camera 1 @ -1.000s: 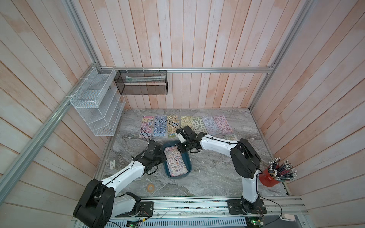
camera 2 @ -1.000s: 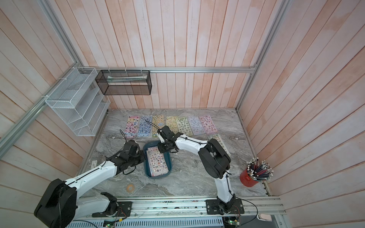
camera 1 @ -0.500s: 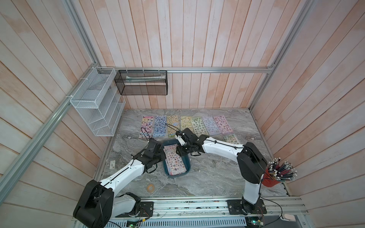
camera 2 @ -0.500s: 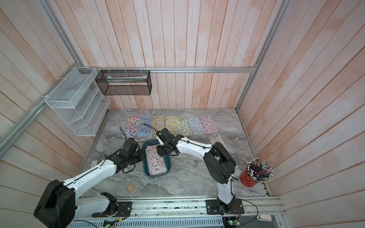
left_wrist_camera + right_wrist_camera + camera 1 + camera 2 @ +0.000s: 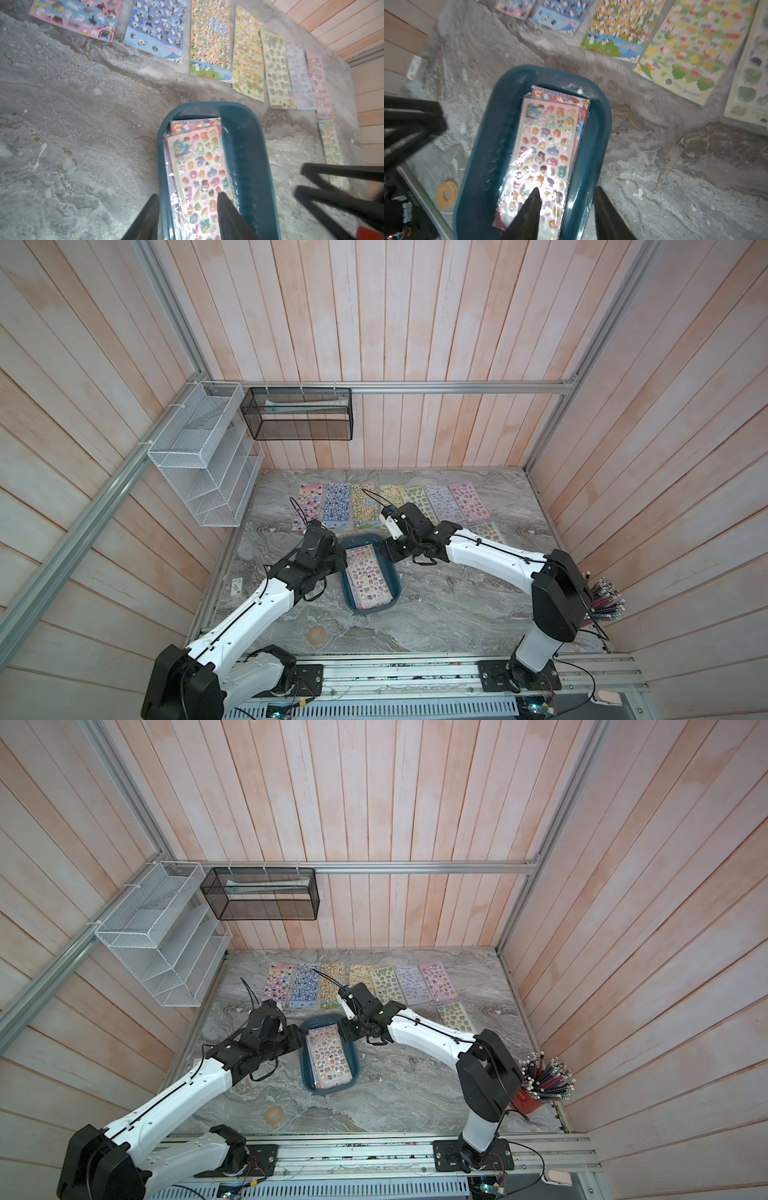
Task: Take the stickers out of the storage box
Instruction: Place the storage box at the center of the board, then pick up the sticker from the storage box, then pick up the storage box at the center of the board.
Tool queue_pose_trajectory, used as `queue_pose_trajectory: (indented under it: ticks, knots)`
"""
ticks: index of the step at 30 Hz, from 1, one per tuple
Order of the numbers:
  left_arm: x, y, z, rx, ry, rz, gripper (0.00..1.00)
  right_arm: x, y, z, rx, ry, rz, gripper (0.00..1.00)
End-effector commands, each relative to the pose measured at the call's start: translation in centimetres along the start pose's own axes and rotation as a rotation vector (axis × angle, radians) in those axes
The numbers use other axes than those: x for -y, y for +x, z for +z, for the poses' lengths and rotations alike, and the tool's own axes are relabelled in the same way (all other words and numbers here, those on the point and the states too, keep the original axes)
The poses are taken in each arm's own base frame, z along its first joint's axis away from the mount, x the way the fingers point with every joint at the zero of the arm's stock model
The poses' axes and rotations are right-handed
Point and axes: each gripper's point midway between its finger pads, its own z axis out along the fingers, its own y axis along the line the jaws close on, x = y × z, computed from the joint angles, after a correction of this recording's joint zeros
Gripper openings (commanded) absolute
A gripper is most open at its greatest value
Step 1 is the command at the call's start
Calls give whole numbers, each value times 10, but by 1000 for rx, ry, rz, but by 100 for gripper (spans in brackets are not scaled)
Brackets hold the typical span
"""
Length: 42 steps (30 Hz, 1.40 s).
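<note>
One storage box (image 5: 390, 568), teal tray, sits at centre of frame in both top views, on grey marble table (image 5: 457, 614). Stack of stickers (image 5: 368, 576) lies inside box, pink one on top. Left pincer (image 5: 188, 195): jaws apart, straddling box wall, one finger over stack. Right pincer (image 5: 567, 188): jaws apart, same straddle on opposite wall, gripping nothing. Eight more sheets (image 5: 390, 506) lie flat on table, above box in frame

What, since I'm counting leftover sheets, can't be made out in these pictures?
- Sheets beneath the top sheet in the storage box: covered, both wrist views; count unknown.
- Black mesh basket contents: too small through mesh, both top views.
- Laid-out stickers' small print: blurred, wrist views.
</note>
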Motion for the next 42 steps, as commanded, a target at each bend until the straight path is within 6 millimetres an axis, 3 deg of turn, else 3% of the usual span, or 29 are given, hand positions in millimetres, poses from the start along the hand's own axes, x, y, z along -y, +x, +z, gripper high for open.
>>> queue_pose_trajectory:
  ticks: [1, 7, 18, 29, 42]
  knots:
    - [10, 1, -3, -12, -5, 11, 49, 14, 18, 19, -57, 55, 5, 44]
    - [28, 14, 11, -41, -39, 34, 49, 23, 30, 31, -82, 83, 6, 44]
    - [8, 42, 42, -106, -228, 31, 49, 22, 30, 30, -37, 31, 32, 32]
    - [3, 67, 70, -175, -310, 17, 52, 20, 31, 26, 0, 7, 16, 32]
    - [-12, 78, 91, -177, -385, -10, 55, 17, 33, 24, 18, -19, 14, 30]
